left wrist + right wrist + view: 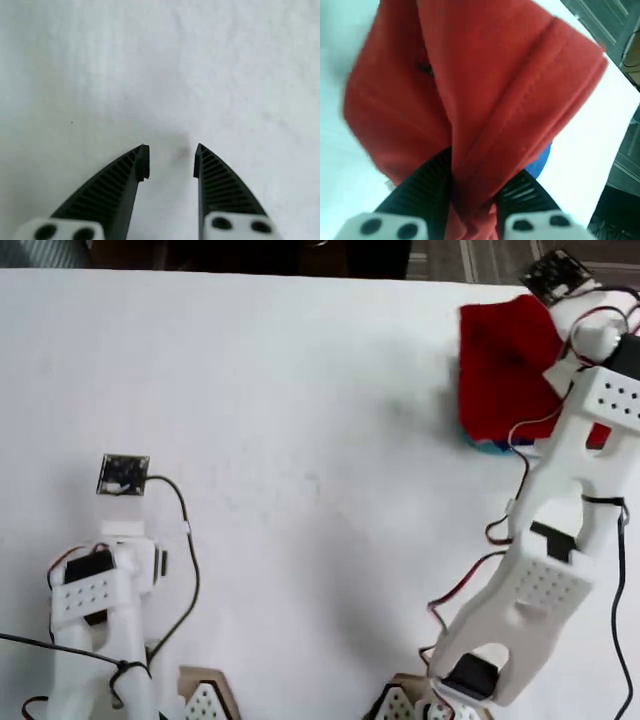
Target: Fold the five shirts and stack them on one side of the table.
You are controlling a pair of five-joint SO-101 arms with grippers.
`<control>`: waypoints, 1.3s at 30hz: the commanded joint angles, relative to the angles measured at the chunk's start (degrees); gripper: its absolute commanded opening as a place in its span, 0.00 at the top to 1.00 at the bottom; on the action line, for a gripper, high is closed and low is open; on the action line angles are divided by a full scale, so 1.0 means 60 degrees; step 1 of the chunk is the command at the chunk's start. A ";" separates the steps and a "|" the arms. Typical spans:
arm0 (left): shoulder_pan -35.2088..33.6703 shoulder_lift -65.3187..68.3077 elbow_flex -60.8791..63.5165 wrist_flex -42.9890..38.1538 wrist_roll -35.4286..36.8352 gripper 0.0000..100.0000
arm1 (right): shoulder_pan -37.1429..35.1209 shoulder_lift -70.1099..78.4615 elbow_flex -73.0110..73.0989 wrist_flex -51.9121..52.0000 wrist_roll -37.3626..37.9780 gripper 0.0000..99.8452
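Red shirt [485,85] sits clamped in right gripper [474,172], per its wrist view.

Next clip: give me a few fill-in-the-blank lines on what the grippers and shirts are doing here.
1. The right gripper is shut on a shirt coloured ___.
2. The left gripper hangs ___ over the bare table.
3. Beneath that shirt peeks fabric coloured ___.
Missing words: red; open; blue.

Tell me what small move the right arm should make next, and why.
Probably ease the red shirt down flat and let go. The right gripper is shut on a bunched fold of it, and a blue shirt shows beneath, so it seems already over the pile.
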 commanded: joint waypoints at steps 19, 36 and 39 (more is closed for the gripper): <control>-0.0059 -0.0190 0.0066 -0.0278 0.0029 0.83 | 0.1487 0.3714 -0.2696 -0.3055 0.0088 0.80; -0.0059 -0.0190 0.0066 -0.0308 0.0029 0.83 | 0.1004 0.4139 -0.5407 -0.4447 -0.3209 0.84; -0.0059 -0.0190 0.0066 -0.0308 0.0029 0.83 | 0.0799 0.4857 -0.5201 -0.5590 -0.3209 0.99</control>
